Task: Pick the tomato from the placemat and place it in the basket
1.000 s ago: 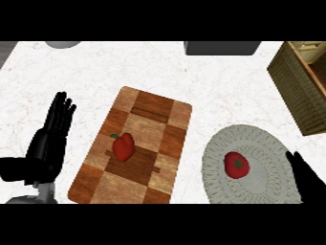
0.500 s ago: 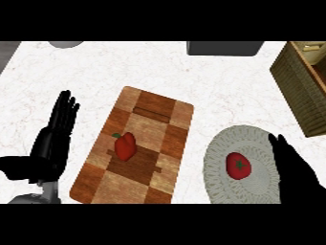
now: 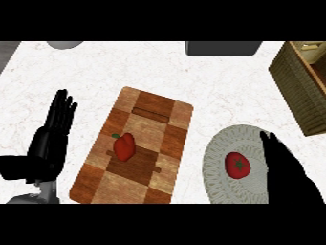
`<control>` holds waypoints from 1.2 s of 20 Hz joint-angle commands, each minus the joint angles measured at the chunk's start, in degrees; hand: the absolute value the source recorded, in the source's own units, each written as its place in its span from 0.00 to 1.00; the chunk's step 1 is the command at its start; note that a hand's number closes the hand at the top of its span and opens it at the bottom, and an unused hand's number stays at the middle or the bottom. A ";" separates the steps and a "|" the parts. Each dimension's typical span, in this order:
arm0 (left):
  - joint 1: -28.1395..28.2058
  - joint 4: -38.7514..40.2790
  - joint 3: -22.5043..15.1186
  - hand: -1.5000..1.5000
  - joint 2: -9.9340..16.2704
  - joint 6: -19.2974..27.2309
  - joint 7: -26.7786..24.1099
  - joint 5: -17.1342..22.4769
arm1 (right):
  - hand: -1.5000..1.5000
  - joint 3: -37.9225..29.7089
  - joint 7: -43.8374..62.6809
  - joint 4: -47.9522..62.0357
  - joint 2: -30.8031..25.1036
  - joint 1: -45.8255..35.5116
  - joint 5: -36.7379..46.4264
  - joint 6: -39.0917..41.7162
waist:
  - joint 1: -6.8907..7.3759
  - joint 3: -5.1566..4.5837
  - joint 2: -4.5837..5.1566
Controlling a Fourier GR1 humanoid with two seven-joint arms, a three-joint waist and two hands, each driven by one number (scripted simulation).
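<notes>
A red tomato [image 3: 237,164] with a green stem lies on the round grey-white placemat [image 3: 225,143] at the lower right. My right hand [image 3: 287,171] lies over the placemat's right part, just right of the tomato, fingers straight and pointing up, not holding it. The woven basket [image 3: 305,91] stands at the right edge, its near wall tall and brown. My left hand [image 3: 49,141] rests open at the left, fingers up, away from everything.
A checkered wooden cutting board [image 3: 140,143] lies in the middle with a red bell pepper [image 3: 124,146] on it. A dark box [image 3: 223,47] and a grey round object [image 3: 66,44] sit at the counter's far edge.
My right hand has come up from the lower right corner and to the left, onto the placemat beside the tomato. The left hand and the tomato have stayed put.
</notes>
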 commanded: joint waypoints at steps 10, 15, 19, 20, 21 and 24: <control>4.22 -3.85 0.16 0.50 -2.11 -1.93 -0.69 -2.24 | 0.00 -0.63 0.29 10.50 0.74 -2.04 3.49 -7.17 | 0.13 0.04 -0.02; 0.69 -1.89 2.55 0.50 -1.94 -3.02 2.39 -2.17 | 0.00 -1.63 -0.88 10.61 0.76 -1.00 4.13 -7.64 | -0.10 0.04 -0.03; 1.88 1.37 2.50 0.50 -3.66 -3.71 -2.31 -2.68 | 0.00 -4.65 -3.07 18.49 0.76 -4.57 2.39 -12.35 | 0.01 0.04 0.03; -1.38 1.40 1.45 0.50 -5.07 -1.20 0.26 -4.94 | 0.00 -4.38 -4.28 16.35 0.76 -1.75 2.78 -11.47 | -0.20 0.05 0.00; -1.51 0.67 3.17 0.50 -3.72 -3.23 2.54 -2.91 | 0.00 -1.78 -2.13 16.97 0.76 -1.94 3.16 -13.13 | -0.15 0.04 -0.01; 1.31 1.83 4.06 0.50 -3.84 -5.23 -1.46 -2.75 | 0.00 -2.29 -2.40 19.17 0.77 -2.85 3.51 -13.86 | -0.10 0.04 -0.01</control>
